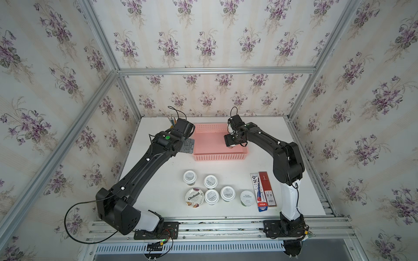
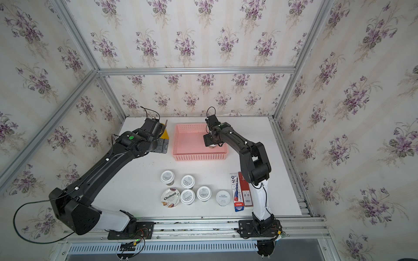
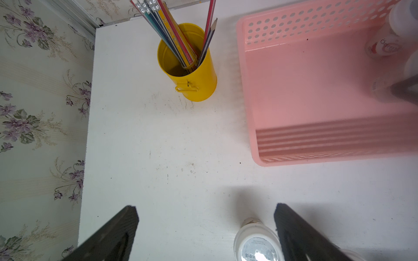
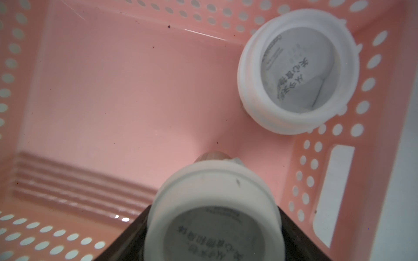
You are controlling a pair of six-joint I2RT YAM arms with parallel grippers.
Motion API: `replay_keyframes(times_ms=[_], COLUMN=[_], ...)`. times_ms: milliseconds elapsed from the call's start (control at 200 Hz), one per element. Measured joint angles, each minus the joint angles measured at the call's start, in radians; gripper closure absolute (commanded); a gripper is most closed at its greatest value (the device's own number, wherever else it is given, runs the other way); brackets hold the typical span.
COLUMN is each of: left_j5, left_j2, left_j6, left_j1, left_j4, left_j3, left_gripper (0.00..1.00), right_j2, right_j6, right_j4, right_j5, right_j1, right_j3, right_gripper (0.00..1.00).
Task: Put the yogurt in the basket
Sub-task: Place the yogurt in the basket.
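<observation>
The pink basket [image 1: 219, 157] [image 2: 199, 157] stands at the back of the table. My right gripper [image 1: 231, 145] [image 4: 212, 210] reaches down into its right end, shut on a white-lidded yogurt cup [image 4: 212, 203] held upright low over the floor. A second yogurt cup [image 4: 298, 72] stands in the basket's corner beyond it. Several more yogurt cups stay grouped on the front of the table: white-lidded ones [image 1: 189, 176] [image 1: 210, 180], the wide Chobani cup [image 1: 194, 197] and a pale-green-lidded cup [image 1: 247, 197]. My left gripper [image 1: 188, 145] [image 3: 205, 209] hangs open left of the basket, holding nothing.
A yellow pencil cup [image 3: 190, 74] full of pencils stands at the back, left of the basket, behind my left wrist. Flat red and blue packets [image 1: 263, 192] lie at the front right beside my right arm's base. Papered walls close off three sides.
</observation>
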State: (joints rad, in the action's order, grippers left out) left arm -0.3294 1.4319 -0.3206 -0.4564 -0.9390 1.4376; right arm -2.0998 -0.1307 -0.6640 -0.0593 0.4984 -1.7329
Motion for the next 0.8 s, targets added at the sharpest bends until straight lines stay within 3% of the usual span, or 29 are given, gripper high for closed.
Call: replay_keyframes(times_ms=[799], left_j5=[0.018], left_j2=[-0.006], left_j6=[0.007], left_j1=[0.011], left_j4=[0.013], left_j3=[-0.011], left_gripper=[0.01], right_j2=[-0.068], right_j6=[0.008], right_j4=[-0.034], right_j5=[-0.106], right_j1=[-0.011], right_j3=[-0.045], right_gripper=[0.22])
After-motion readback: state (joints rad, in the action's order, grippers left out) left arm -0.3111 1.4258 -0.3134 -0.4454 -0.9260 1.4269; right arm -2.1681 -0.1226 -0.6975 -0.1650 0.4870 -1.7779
